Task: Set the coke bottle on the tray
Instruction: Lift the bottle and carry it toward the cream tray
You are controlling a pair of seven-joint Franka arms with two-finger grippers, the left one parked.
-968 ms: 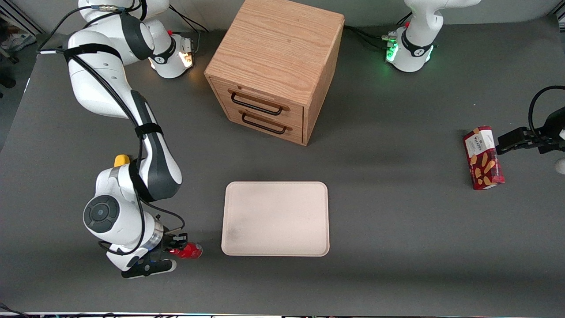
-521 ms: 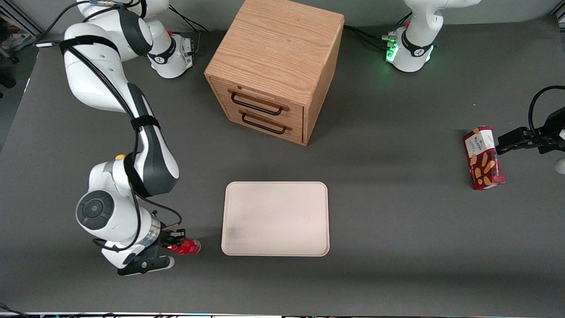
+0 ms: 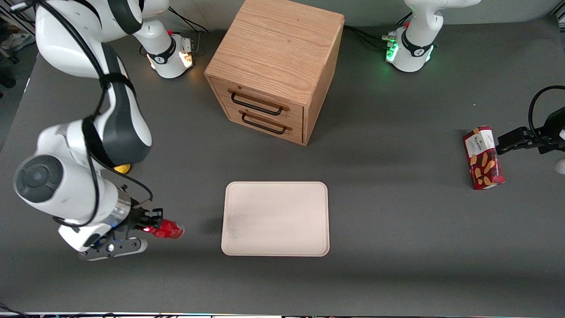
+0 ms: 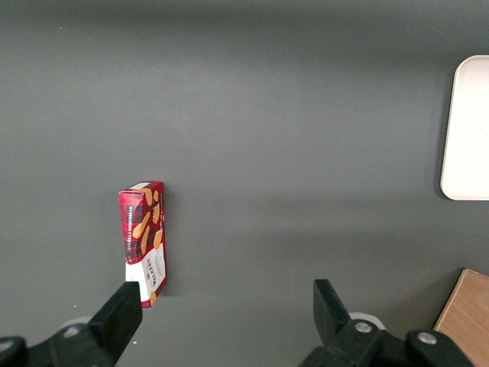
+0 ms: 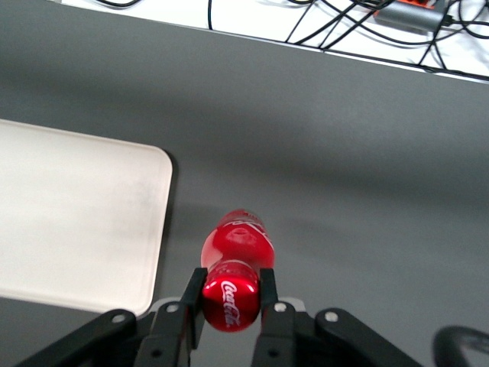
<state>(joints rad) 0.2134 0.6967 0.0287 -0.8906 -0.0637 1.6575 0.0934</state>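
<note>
- Gripping the coke bottle (image 3: pixel 168 229) at its cap end, the right arm's end effector (image 3: pixel 148 223) has its two fingers (image 5: pixel 192 294) closed against the cap, one on each side.
- Coke bottle (image 5: pixel 233 279): red, held roughly upright, base pointing down; the wrist view shows the white logo on the cap between the fingers. It is clear of the surface (image 3: pixel 397 247).
- Position: bottle and end effector are toward the working arm's end of the surface, beside the tray and apart from it, with a strip of bare grey surface between them.
- Tray (image 3: pixel 276 218): pale cream-pink, rectangular with rounded corners and a low rim, flat on the surface, nearer the front camera than the wooden drawer cabinet (image 3: pixel 276 68). Nothing rests on it.
- Cabinet: two drawers with dark handles (image 3: pixel 257 104), both appearing closed.
- Yellow lump (image 3: pixel 122 168): partly hidden under the working arm, farther from the front camera than the bottle.
- Red snack box (image 3: pixel 483 157): lies flat toward the parked arm's end of the surface, well apart from the tray.
</note>
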